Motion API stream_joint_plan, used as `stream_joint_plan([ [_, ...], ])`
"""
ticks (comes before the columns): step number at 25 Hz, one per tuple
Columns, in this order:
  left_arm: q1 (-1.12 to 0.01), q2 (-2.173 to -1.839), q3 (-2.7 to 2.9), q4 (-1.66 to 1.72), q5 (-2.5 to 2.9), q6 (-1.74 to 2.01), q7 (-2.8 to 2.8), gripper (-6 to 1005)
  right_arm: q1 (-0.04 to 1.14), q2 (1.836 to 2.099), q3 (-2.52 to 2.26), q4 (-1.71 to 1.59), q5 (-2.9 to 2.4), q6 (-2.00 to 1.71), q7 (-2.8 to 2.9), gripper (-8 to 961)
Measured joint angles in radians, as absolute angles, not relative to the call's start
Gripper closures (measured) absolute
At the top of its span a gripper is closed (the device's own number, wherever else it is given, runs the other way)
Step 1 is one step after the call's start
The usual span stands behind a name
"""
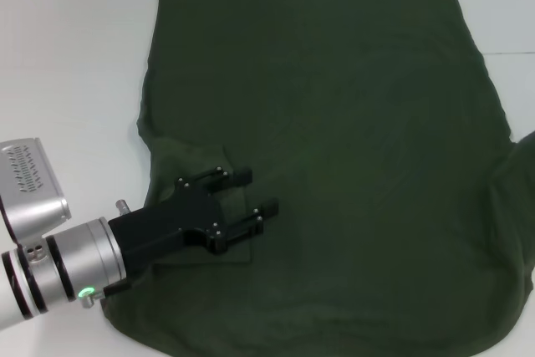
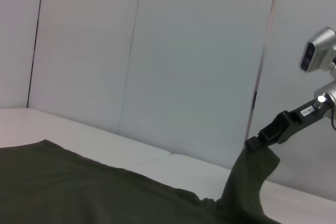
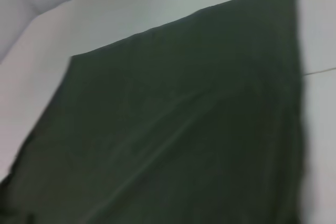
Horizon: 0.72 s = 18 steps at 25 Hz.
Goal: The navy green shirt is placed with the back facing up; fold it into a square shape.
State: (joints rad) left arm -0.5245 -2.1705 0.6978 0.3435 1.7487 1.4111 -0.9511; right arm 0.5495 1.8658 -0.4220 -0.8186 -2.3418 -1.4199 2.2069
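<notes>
Step in hand: looks like the sleeve fold, with both sides of the navy green shirt (image 1: pixel 334 148) being brought in toward the middle.
How to do it well: I'd say carry each sleeve straight across, low over the cloth, and let go only once the new edge runs parallel to the side seam, or the square will come out skewed.
Left gripper (image 1: pixel 248 200): hovering over the near-left part of the shirt, fingers spread apart with nothing between them; the left sleeve lies folded inward as a flap right beneath it.
Right gripper (image 2: pixel 261 139): out of the head view, but the left wrist camera catches it raised at the right side, clamped on a peak of shirt fabric that hangs down from it.
Shirt position: spread plain side up on the white table (image 1: pixel 67 56), the straight edge at the far side, the right edge lifting off the surface.
Watch out: the raised right side could drag the body cloth and wrinkle the flat panel.
</notes>
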Motion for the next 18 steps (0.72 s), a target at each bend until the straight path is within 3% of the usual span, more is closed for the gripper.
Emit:
stream_joint_plan([
  [11,-0.534,-2.171,0.698,0.344,1.749,1.403,-0.951,373,0.674,1.953,-0.594,-0.786,-2.347,-1.305,2.210,895],
  [18,-0.538,-2.171,0.698,0.342,1.749,1.387,-0.951,372,0.735,1.969,-0.667,-0.694,-2.346,-1.187,2.211,894],
])
